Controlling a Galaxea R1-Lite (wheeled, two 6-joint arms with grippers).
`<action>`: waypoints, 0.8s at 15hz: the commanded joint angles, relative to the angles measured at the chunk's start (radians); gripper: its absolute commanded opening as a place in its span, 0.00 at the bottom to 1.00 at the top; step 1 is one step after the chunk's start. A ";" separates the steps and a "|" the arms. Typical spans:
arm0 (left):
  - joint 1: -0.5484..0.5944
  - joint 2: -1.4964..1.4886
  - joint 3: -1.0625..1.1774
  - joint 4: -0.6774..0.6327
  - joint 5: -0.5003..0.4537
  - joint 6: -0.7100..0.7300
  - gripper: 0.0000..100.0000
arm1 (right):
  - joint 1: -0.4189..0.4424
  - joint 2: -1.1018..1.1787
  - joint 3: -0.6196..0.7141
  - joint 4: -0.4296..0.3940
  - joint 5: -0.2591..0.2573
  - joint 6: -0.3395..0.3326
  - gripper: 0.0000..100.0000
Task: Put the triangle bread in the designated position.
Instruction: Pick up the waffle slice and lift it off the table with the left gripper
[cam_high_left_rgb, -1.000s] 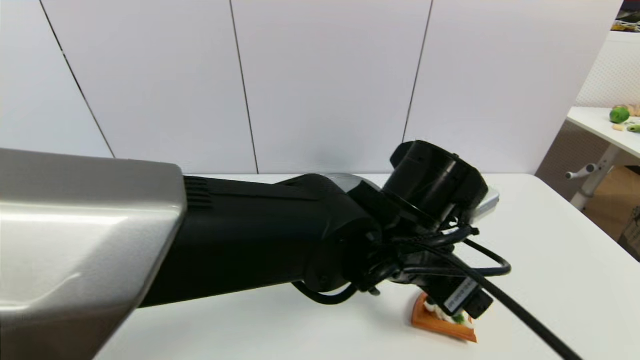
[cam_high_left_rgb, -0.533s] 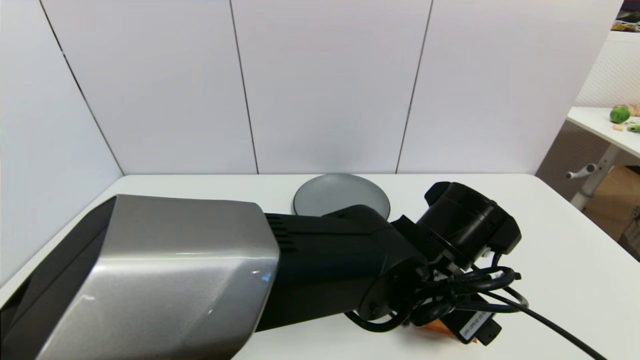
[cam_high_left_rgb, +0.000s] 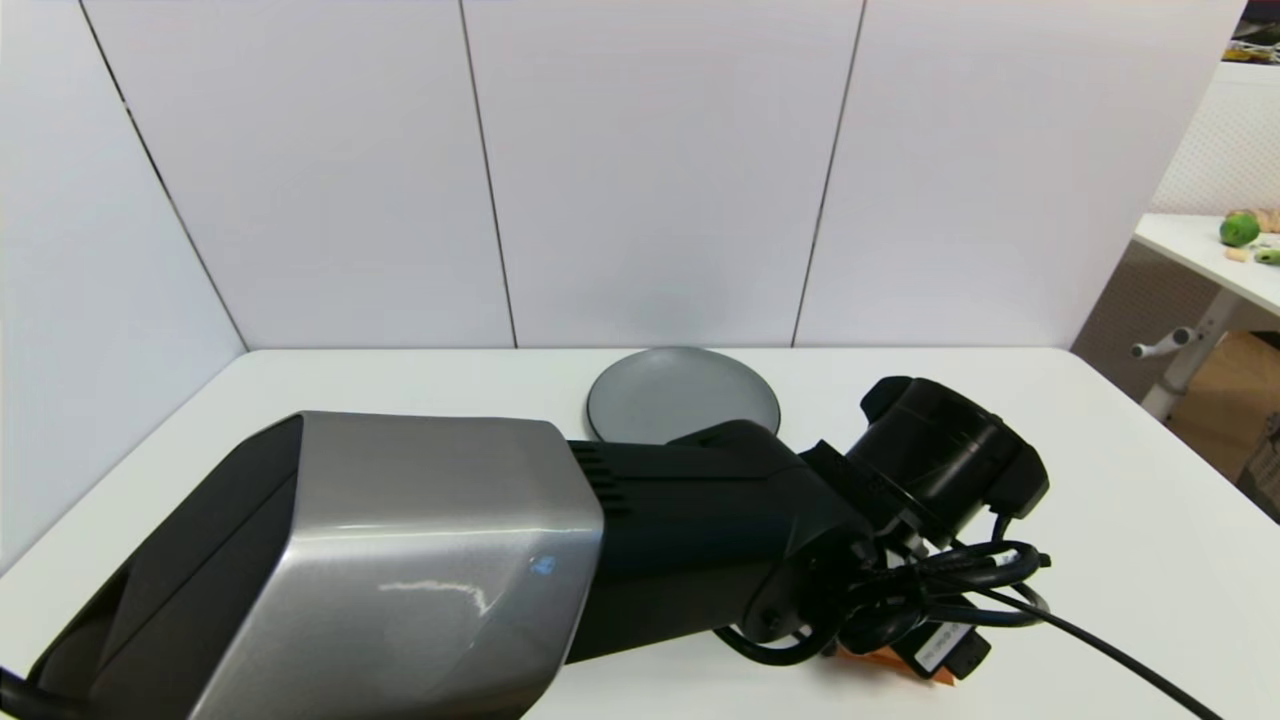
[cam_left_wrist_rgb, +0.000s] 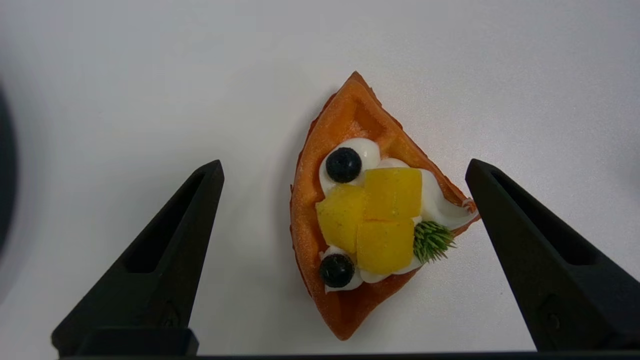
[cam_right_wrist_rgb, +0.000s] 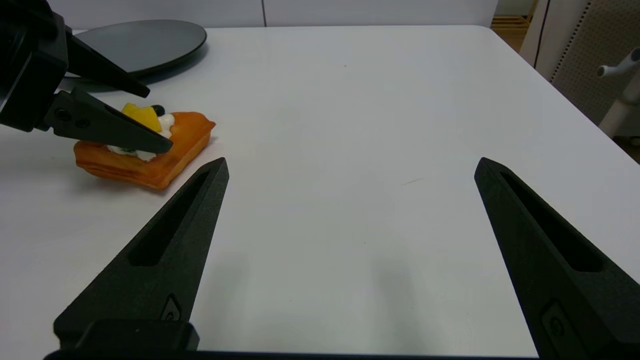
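Plate (cam_high_left_rgb: 683, 392) sits behind arm-hidden triangle bread (cam_left_wrist_rgb: 367, 215), apparently untouched.

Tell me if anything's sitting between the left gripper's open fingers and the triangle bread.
Nothing visible does. The left gripper is open over the triangle bread, which lies on bare white table between its fingers. The right gripper waits open, off to the side.

text: none legible | white label (cam_high_left_rgb: 938, 651) on left arm: print too small to read
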 joint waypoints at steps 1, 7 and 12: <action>-0.002 0.013 -0.009 0.000 -0.001 0.000 1.00 | 0.000 0.002 0.002 -0.001 0.000 -0.001 1.00; -0.002 0.033 -0.003 0.000 -0.002 -0.003 1.00 | 0.000 0.002 0.002 -0.001 0.000 0.001 1.00; -0.003 0.044 0.000 0.047 -0.005 -0.020 0.00 | 0.000 0.002 0.002 -0.001 0.000 0.001 1.00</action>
